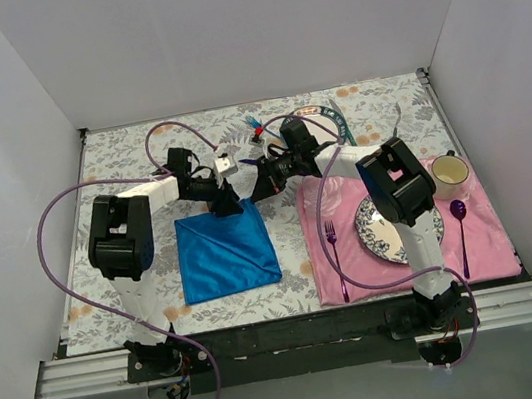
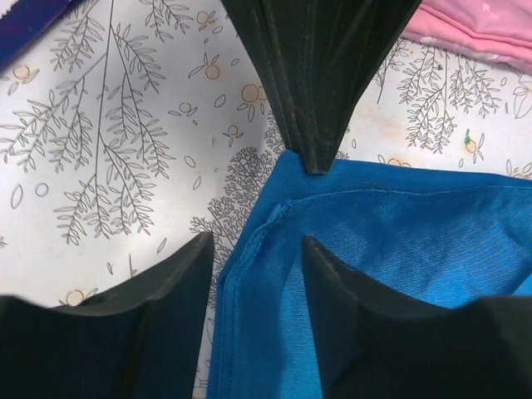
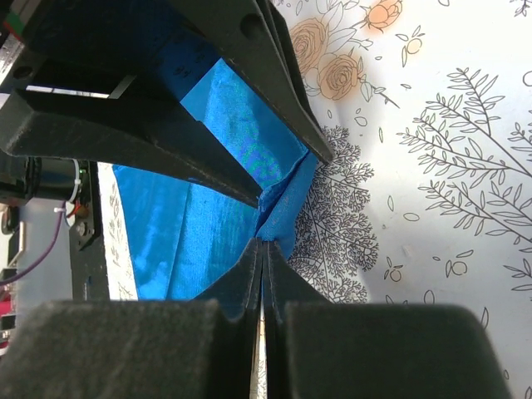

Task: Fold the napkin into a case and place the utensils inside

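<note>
The blue napkin (image 1: 225, 257) lies flat on the leafy table (image 1: 118, 157), folded into a square, in front of the left arm; the pink placemat (image 1: 353, 272) is just beside it on the right. Both grippers meet at the napkin's far right corner. The left gripper (image 2: 253, 249) has its 2 fingers apart, 1 on each side of the folded edge. The right gripper (image 3: 263, 248) is squeezed tight; its tip touches the corner; I cannot tell if it pinches cloth. On the placemat sit a plate (image 1: 369, 226), a mug (image 1: 449, 173), a purple fork (image 1: 334, 249) and a purple spoon (image 1: 460, 224).
</note>
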